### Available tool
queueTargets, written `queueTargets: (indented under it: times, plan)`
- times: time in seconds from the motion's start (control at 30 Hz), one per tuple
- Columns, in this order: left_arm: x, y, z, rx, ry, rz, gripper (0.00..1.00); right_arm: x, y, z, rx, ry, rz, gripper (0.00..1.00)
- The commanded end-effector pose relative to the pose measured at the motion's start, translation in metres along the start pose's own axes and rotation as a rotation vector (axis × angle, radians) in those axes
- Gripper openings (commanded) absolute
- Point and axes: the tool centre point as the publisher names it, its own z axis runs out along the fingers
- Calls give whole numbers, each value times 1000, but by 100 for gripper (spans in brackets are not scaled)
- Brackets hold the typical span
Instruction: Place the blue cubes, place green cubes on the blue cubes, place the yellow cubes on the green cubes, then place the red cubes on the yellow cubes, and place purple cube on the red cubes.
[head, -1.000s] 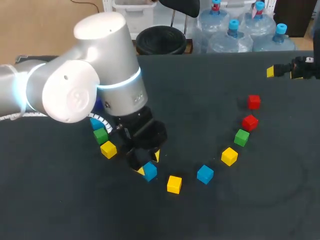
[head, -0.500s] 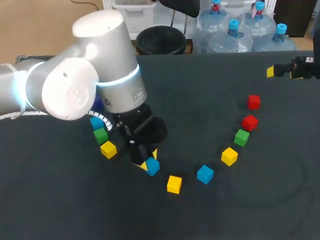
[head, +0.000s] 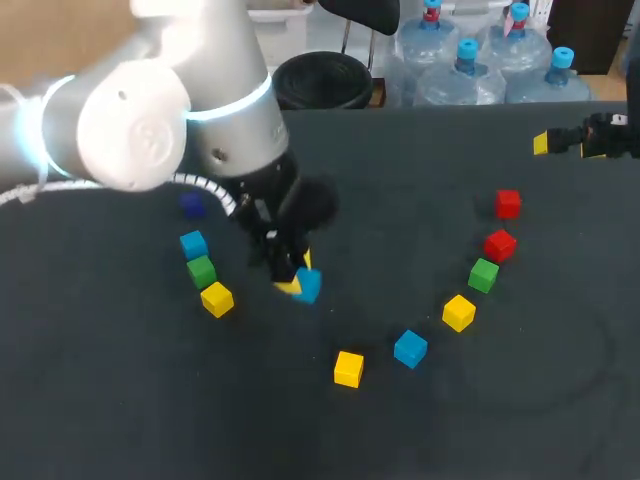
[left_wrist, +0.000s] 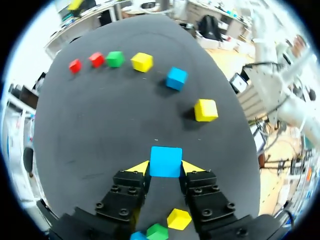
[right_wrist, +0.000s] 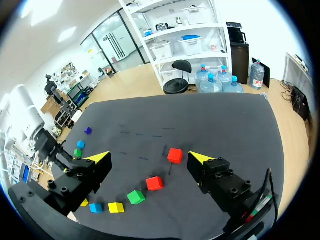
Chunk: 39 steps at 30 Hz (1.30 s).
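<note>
My left gripper (left_wrist: 165, 169) grasps the blue cube (left_wrist: 165, 161) near the yellow cube (head: 216, 298). I should lower it level and release only once seated. The right gripper (right_wrist: 149, 159) stands released.

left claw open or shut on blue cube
Shut: the left claw grips the blue cube, both yellow fingertips touching its opposite sides in the left wrist view.
</note>
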Motion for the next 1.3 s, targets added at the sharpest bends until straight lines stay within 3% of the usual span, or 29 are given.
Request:
queueTargets:
  times: [0.03, 0.37, 0.8, 1.3]
  plan:
    - [-7, 19, -4, -2, 16, -35, 0, 0, 1, 0, 3, -1, 0, 100]
    - [-17, 54, 1, -41, 14, -182, 0, 0, 1, 0, 3, -1, 0, 100]
    - [-10, 79, 13, -106, -26, -352, 0, 0, 1, 0, 3, -1, 0, 100]
    - [0, 109, 18, -122, -15, -380, 0, 0, 1, 0, 3, -1, 0, 100]
